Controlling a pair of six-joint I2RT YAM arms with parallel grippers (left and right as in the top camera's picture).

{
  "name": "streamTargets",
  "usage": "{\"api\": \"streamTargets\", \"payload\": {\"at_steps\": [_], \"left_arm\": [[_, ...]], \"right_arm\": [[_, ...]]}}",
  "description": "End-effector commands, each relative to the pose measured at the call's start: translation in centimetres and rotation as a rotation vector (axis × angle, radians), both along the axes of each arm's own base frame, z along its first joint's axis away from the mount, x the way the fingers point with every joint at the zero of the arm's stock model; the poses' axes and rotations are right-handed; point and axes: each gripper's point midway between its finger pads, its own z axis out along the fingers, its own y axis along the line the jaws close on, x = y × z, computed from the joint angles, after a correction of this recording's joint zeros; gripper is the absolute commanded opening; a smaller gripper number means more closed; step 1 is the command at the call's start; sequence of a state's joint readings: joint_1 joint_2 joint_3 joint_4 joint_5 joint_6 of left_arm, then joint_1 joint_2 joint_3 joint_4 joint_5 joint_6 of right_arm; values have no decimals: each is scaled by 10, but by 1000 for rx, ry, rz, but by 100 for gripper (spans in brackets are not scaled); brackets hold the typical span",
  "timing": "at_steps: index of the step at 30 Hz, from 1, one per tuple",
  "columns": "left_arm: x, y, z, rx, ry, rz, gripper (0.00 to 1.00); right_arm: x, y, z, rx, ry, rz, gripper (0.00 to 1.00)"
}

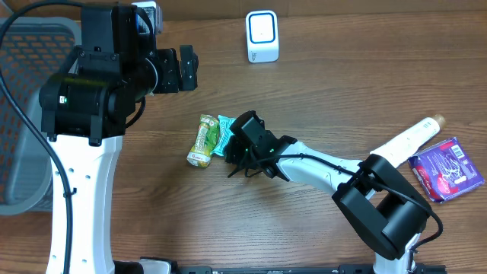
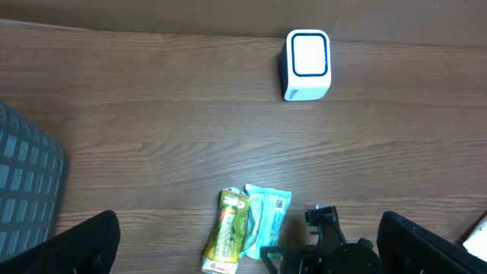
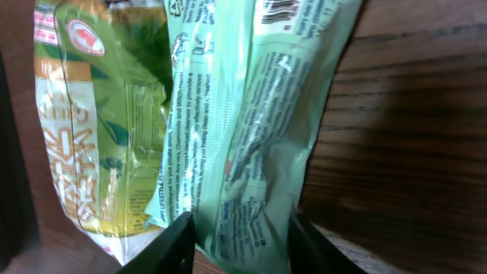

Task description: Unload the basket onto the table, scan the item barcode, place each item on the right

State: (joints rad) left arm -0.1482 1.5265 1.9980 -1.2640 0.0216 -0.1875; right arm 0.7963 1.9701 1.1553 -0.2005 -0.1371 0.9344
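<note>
Overhead, the right gripper (image 1: 237,144) is down at the middle of the wooden table (image 1: 342,84), over the right edge of a mint-green packet (image 1: 224,125) that lies flat on the wood. A green-and-yellow snack packet (image 1: 203,141) lies just beside it on the left, the two touching along their long sides.

In the right wrist view the mint-green packet runs lengthwise away from the camera. Its near end sits between the two fingers (image 3: 176,245), one against each edge. A barcode (image 3: 278,11) shows at the packet's far end. Whether the fingers truly pinch the wrapper or only flank it, I cannot tell.

The white barcode scanner (image 1: 262,36) stands near the far edge of the table, well apart from both packets.

The left gripper (image 1: 181,70) hangs above the table's far left part, its jaws spread wide with nothing between them.

A grey mesh basket (image 1: 23,114) sits at the left edge. A purple packet (image 1: 447,169) and a white bottle with a tan cap (image 1: 417,135) lie at the right.
</note>
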Motion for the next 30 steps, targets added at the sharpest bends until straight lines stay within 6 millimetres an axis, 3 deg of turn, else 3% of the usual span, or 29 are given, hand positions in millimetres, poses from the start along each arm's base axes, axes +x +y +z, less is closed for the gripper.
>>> {"api": "streamTargets", "payload": {"at_steps": [1, 4, 8, 13, 15, 19, 23, 24, 25, 27, 29, 30], "left_arm": [[2, 2, -1, 8, -1, 1, 99], [2, 2, -1, 8, -1, 1, 99], [2, 2, -1, 8, -1, 1, 100], [2, 2, -1, 8, -1, 1, 100], [2, 2, -1, 8, -1, 1, 100], [2, 2, -1, 8, -1, 1, 100], [2, 2, -1, 8, -1, 1, 100], [2, 2, -1, 8, -1, 1, 99], [2, 2, -1, 8, -1, 1, 100], [2, 2, -1, 8, -1, 1, 100], [2, 2, -1, 8, -1, 1, 100], [2, 2, -1, 8, -1, 1, 99]], "right_arm": [[3, -9, -5, -21, 7, -20, 21], [1, -13, -5, -8, 46, 3, 4], [-1, -16, 6, 44, 63, 96, 4], [-2, -36, 33, 79, 44, 268, 5], [0, -57, 48, 69, -28, 454, 6], [7, -93, 57, 18, -192, 754, 4], [35, -137, 40, -233, -271, 788, 4], [52, -157, 34, -368, -287, 744, 4], [63, -166, 34, -426, -298, 704, 15], [74, -170, 40, -440, -306, 643, 56], [83, -167, 53, -409, -291, 540, 70], [86, -166, 57, -396, -280, 501, 72]]}}
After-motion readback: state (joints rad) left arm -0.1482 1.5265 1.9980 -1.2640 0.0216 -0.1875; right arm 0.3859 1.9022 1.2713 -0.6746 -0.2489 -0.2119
